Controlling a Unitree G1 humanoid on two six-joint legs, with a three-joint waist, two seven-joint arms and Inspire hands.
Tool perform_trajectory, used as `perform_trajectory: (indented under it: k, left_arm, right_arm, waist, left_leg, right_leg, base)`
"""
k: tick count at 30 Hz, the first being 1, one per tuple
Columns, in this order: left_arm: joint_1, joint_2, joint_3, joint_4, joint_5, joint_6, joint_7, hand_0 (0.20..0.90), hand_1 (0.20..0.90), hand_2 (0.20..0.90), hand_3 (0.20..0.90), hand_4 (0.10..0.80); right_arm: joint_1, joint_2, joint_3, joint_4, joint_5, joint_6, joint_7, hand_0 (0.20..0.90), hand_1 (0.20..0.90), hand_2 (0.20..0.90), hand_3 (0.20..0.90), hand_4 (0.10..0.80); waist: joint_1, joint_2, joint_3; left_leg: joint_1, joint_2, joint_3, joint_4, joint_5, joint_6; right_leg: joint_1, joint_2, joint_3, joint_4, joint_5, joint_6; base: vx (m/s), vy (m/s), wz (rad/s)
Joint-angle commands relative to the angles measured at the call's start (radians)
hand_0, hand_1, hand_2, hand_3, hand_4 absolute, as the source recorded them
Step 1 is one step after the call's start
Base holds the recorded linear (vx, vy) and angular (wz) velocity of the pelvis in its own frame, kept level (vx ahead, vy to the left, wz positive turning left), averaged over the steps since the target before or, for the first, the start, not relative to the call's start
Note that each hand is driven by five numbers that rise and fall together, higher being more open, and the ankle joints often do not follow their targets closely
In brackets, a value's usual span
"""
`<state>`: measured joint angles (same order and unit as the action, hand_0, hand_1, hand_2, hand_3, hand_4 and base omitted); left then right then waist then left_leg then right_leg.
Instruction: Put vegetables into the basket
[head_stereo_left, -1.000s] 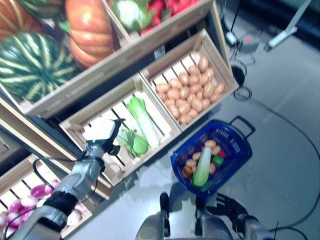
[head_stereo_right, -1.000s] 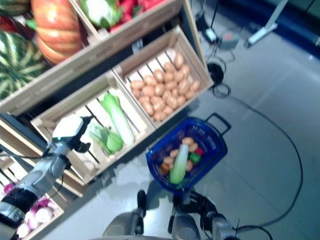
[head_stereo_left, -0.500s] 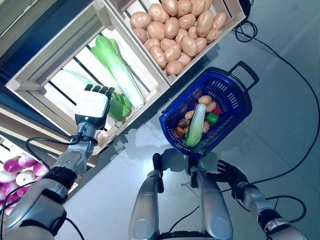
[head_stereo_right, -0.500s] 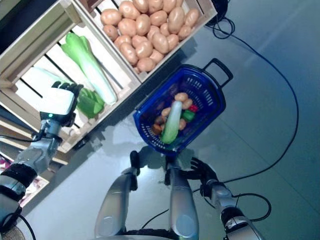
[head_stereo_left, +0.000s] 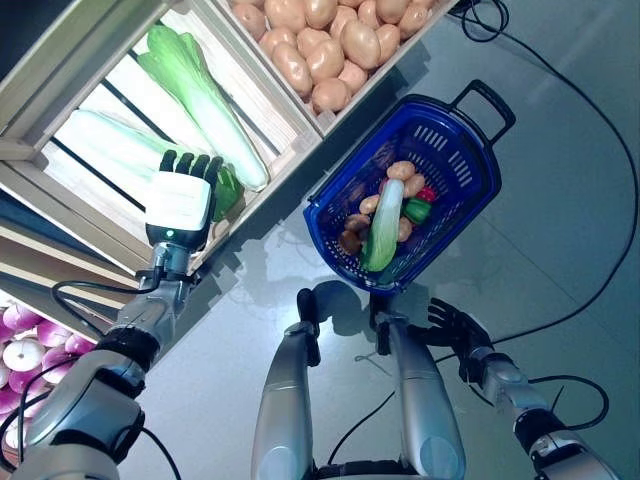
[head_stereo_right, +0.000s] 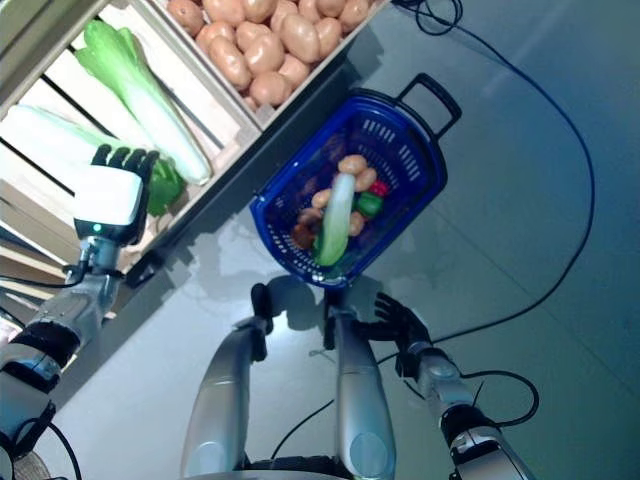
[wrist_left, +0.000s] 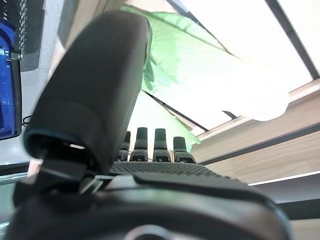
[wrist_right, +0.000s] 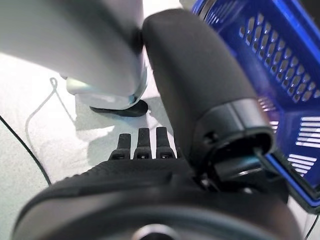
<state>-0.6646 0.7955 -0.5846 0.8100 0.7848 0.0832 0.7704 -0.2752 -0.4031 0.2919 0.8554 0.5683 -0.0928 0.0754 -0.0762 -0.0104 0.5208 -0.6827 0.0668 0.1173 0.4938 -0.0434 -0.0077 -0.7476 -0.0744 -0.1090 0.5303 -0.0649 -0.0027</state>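
The blue basket (head_stereo_left: 470, 150) stands on the grey floor in front of the wooden stand. In it lie a long pale green vegetable (head_stereo_left: 382, 225), potatoes, a green pepper and something red. My left hand (head_stereo_left: 180, 200) reaches over the front rail of a wooden crate (head_stereo_left: 262, 75). Its fingers are straight, right beside a green leafy vegetable (head_stereo_left: 228, 190), which also shows past them in the left wrist view (wrist_left: 170, 65). My right hand (head_stereo_left: 455, 325) hangs low near the floor, on the near side of the basket, with its fingers spread and empty. The basket's wall shows in the right wrist view (wrist_right: 280, 65).
The stand's slanted crates run along the back and left. A second crate (head_stereo_left: 330, 60) sits just behind the basket. A lower shelf (head_stereo_left: 20, 350) shows at the far left. Open grey floor (head_stereo_left: 560, 230) lies to the right of the basket.
The camera has tilted down, so the whole picture has shifted. My left hand has turned and come down to the crate's front beside the green leafy vegetable. My right hand stays low.
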Motion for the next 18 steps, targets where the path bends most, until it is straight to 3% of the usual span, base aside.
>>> perform_trajectory:
  k: [1,12,18]
  left_arm:
    - [-0.068,0.059,0.069,0.024,0.029,0.036,0.114,0.9,0.9,0.9,0.9,0.8]
    - [-0.179,0.1,0.05,0.098,0.021,0.058,0.156,0.9,0.9,0.9,0.9,0.8]
    - [-0.172,0.096,0.08,0.127,-0.004,0.065,0.189,0.9,0.9,0.9,0.9,0.8]
  right_arm:
    - [0.1,-0.059,0.017,-0.048,0.018,-0.024,-0.05,0.9,0.9,0.9,0.9,0.8]
    - [0.101,-0.078,0.007,-0.076,0.035,-0.03,-0.066,0.9,0.9,0.9,0.9,0.8]
    - [0.102,-0.081,-0.002,-0.066,0.026,-0.052,-0.058,0.9,0.9,0.9,0.9,0.8]
  waist:
    - [-0.014,0.012,-0.017]
    - [-0.034,0.011,-0.001]
    - [-0.035,0.015,-0.001]
  left_leg:
    - [-0.042,-0.002,-0.024,0.013,0.022,-0.037]
    - [-0.096,-0.002,-0.02,0.02,0.031,-0.036]
    - [-0.123,-0.006,-0.02,0.02,0.033,-0.037]
  right_leg:
    - [0.043,0.0,0.01,0.001,-0.016,0.006]
    - [-0.016,0.004,0.013,0.008,-0.003,0.005]
    - [-0.042,0.001,0.012,0.001,0.003,0.005]
  base:
    - [0.0,0.0,0.0]
    - [-0.009,0.023,-0.02]
    - [-0.008,0.023,-0.01]
